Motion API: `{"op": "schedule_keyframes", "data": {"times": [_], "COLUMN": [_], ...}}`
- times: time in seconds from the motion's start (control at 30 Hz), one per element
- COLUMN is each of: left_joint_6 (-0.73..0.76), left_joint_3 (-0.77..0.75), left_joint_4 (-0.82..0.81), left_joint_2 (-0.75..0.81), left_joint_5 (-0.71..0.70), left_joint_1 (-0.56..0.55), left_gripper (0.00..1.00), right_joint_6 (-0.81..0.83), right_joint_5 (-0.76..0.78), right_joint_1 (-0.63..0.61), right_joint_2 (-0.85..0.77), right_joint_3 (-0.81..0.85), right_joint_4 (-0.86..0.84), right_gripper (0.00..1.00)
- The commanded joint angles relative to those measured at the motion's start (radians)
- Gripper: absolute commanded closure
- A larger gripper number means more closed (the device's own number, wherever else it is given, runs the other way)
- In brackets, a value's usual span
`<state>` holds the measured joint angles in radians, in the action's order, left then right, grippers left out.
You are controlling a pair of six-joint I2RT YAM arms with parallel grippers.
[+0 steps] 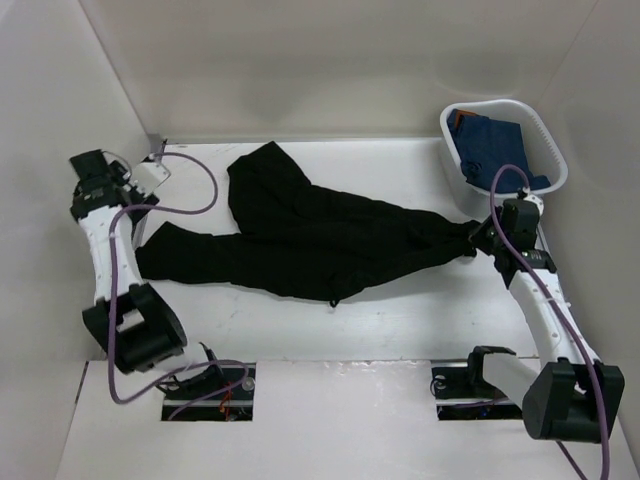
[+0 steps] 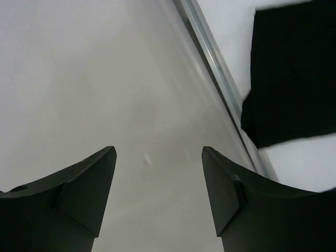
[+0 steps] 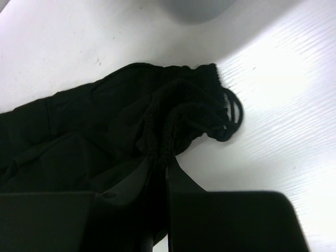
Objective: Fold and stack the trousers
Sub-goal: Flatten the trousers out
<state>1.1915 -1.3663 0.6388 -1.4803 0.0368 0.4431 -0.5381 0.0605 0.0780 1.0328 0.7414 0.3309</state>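
Trousers [image 1: 320,240] lie spread on the table [image 1: 380,320], long axis running left–right: waist at the right, two legs fanning out to the left. Right gripper [image 1: 478,238] sits at the waist end, jaws clenched on the bunched waistband [image 3: 181,113], with the drawstring loop [image 3: 232,113] just beyond it. Left gripper [image 1: 92,170] is by the left wall, jaws released and holding nothing; its wrist view looks mostly at wall, with a leg end [image 2: 286,100] off to its right. The nearer cuff [image 1: 150,255] lies inboard of the left jaws, toward the near edge. Judgement: the left arm is the closer one for the leg ends and must turn toward the fabric. The basket [image 1: 500,104] with the blue garment [image 1: 495,140] is not involved.
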Motion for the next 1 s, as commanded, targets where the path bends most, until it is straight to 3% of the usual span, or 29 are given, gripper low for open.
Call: {"op": "schedule_keyframes", "data": {"times": [0.0,0.2,0.37,0.53,0.73,0.97], "left_joint_6": [-0.082,-0.174,-0.13,-0.156,-0.199,-0.204], "left_joint_3": [0.1,0.096,-0.029,-0.011,0.021,0.079], "left_joint_4": [0.234,0.269,0.491,0.421,0.322,0.285], "left_joint_2": [0.037,-0.101,-0.262,-0.35,-0.295,-0.268], "left_joint_5": [0.185,0.308,0.463,0.345,0.318,0.247], "left_joint_1": [0.082,0.133,0.168,0.144,0.147,0.176], "left_gripper": [0.35,0.38,0.45,0.51,0.55,0.52], "right_joint_6": [0.07,0.046,0.064,0.069,0.064,0.059], "right_joint_5": [-0.008,-0.033,-0.007,0.019,0.032,0.041], "right_joint_1": [0.056,0.032,0.027,0.027,0.027,0.01], "right_joint_2": [0.004,0.065,0.078,0.067,0.069,0.095], "right_joint_3": [0.075,0.116,0.141,0.15,0.167,0.182], "right_joint_4": [-0.044,-0.062,-0.05,-0.036,-0.027,-0.036], "right_gripper": [0.99,0.98,0.98,0.97,0.97,0.97]}}
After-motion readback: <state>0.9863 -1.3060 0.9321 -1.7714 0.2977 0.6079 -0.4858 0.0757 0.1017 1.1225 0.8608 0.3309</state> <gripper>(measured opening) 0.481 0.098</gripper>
